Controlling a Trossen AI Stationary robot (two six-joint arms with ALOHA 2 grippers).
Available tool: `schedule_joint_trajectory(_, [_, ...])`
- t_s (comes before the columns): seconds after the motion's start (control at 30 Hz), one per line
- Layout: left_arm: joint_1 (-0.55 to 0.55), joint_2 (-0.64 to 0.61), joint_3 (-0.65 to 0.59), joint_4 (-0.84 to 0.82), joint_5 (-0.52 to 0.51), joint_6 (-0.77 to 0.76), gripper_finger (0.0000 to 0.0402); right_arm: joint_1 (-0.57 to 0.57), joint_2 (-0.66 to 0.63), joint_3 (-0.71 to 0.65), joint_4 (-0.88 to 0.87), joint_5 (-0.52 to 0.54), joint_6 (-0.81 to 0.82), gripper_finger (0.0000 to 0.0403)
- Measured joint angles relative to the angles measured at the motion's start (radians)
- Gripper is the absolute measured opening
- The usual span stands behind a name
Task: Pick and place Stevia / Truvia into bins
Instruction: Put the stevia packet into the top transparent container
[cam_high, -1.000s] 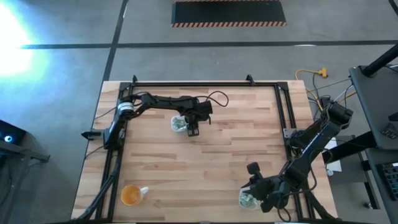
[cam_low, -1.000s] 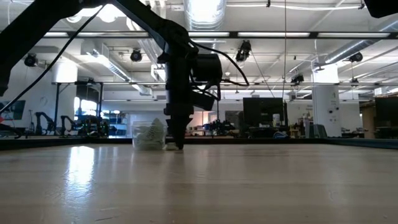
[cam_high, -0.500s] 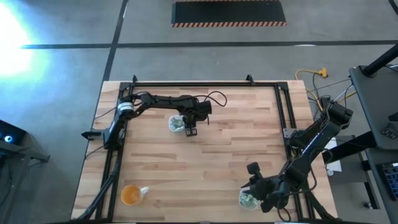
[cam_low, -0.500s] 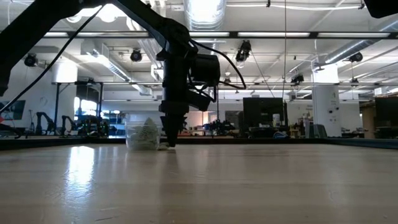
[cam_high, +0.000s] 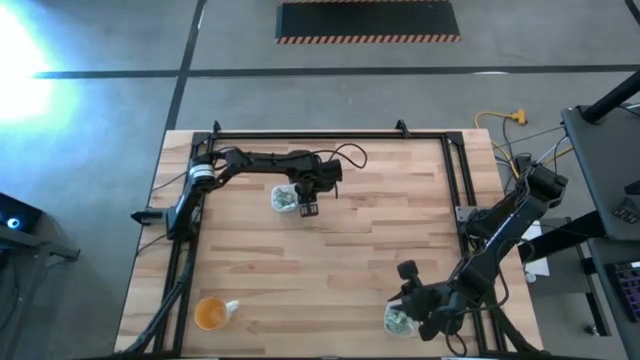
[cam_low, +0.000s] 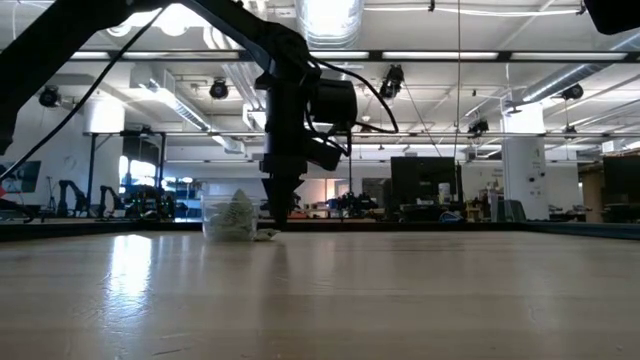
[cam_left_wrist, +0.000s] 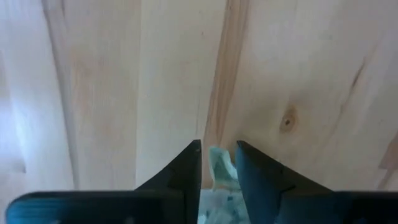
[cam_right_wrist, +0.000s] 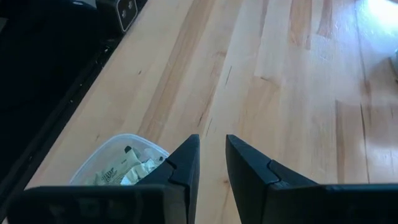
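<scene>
Raised slightly since a second ago, the left pincer (cam_high: 310, 208) now hangs with its tips just off the pale butcher-block wooden counter (cam_high: 360, 260), and the clear squarish plastic bin (cam_high: 285, 198) beside it sits a little farther left than it did. In the left wrist view the two dark, wedge-shaped fingers (cam_left_wrist: 184, 171) stand nearly closed, holding nothing, with a small pale green-and-white paper packet (cam_left_wrist: 221, 167) on the counter seen between them; the packet's long axis runs along the fingers, its end stopping short of the tips. The bin lies immediately left of the pincer in the high view, almost touching it, so the move once the packet is gripped appears to be a short leftward carry over the rim. That bin already holds a heap of crumpled, matte packets (cam_low: 236, 213), seen through its glossy wall in the low view.

At the near right corner, the right pincer (cam_high: 420, 318) waits, its fingers narrowly parted and holding nothing, just beside a second clear bin (cam_right_wrist: 118, 163) with packets inside. An orange-tinted round cup (cam_high: 210, 313) stands near left, well apart.
</scene>
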Motion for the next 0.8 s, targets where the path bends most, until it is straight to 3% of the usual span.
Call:
schedule_joint_trajectory(0.33, [0.000,-0.001,0.003,-0.035,-0.032,-0.021,0.0130,0.000,0.000,-0.033,0.008,0.000,0.026,0.0068])
schedule_joint_trajectory(0.8, [0.000,-0.001,-0.004,-0.086,-0.023,-0.049,0.0133,0.000,0.000,-0.035,0.032,0.000,0.026,0.0068])
